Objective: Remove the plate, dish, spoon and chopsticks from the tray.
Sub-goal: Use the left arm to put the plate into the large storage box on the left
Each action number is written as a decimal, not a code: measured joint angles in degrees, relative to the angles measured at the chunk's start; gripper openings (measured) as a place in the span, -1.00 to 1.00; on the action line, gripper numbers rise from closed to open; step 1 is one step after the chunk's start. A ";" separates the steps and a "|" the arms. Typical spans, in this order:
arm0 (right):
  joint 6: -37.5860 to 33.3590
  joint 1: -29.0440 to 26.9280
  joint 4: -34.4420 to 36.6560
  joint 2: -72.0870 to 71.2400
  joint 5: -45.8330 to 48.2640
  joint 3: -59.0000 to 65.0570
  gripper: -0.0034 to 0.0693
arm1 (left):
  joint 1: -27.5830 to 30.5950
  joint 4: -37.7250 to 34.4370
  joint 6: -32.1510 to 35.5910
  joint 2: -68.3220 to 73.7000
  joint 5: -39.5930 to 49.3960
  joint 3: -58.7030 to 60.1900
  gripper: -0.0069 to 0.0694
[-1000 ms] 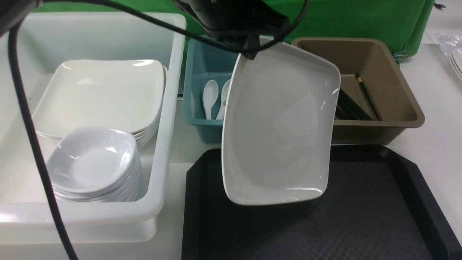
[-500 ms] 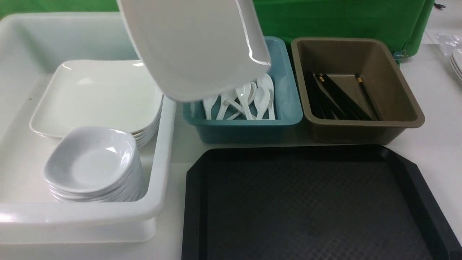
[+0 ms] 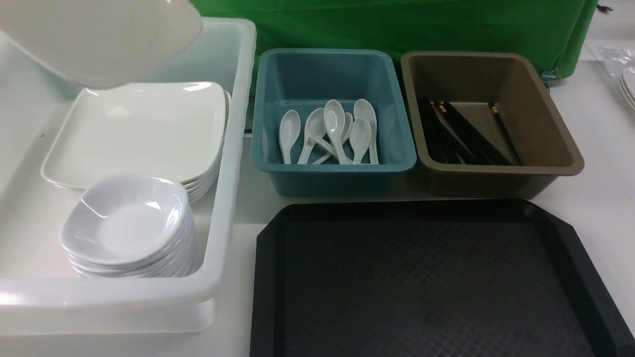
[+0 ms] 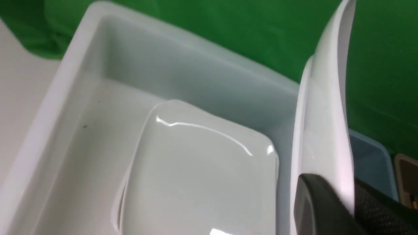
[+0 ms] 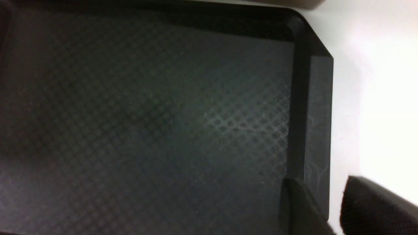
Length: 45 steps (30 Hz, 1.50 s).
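A green cloth backdrop [image 3: 446, 25] hangs behind a white tabletop [image 3: 605, 163], evenly and brightly lit

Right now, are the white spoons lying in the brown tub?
No, the spoons lie in the teal tub, while the brown tub holds only black chopsticks.
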 joint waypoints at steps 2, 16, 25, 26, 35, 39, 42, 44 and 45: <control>0.00 0.00 0.00 0.00 -0.02 0.00 -0.25 | 0.22 -1.12 0.38 0.05 -3.56 5.78 -0.75; 0.00 0.00 0.05 0.00 -0.73 0.00 -0.25 | 0.34 -12.23 9.09 1.05 -28.18 33.13 -0.73; 0.06 0.00 0.17 0.00 -1.15 0.00 -0.25 | 0.34 -16.93 14.01 1.12 -31.59 37.45 -0.74; 0.06 0.00 0.17 0.00 -1.15 0.00 -0.25 | 0.34 -16.93 14.02 1.18 -31.72 37.61 -0.74; 0.19 0.00 0.96 0.00 -1.22 0.00 -0.25 | 0.24 -16.56 17.02 5.95 -28.62 37.80 -0.76; 0.19 0.00 1.10 0.00 -1.34 0.00 -0.25 | -1.22 -14.63 17.18 7.53 -28.88 37.80 -0.74; 0.19 0.00 1.50 0.00 -1.51 0.00 -0.25 | -3.49 -11.36 16.17 7.77 -30.26 37.80 -0.68; 0.19 0.00 1.87 0.00 -1.55 0.00 -0.25 | -4.80 -8.14 14.05 7.79 -31.06 37.80 -0.60; 0.19 0.00 1.87 0.00 -1.55 0.00 -0.25 | -4.91 -7.51 13.88 7.79 -31.07 37.80 -0.59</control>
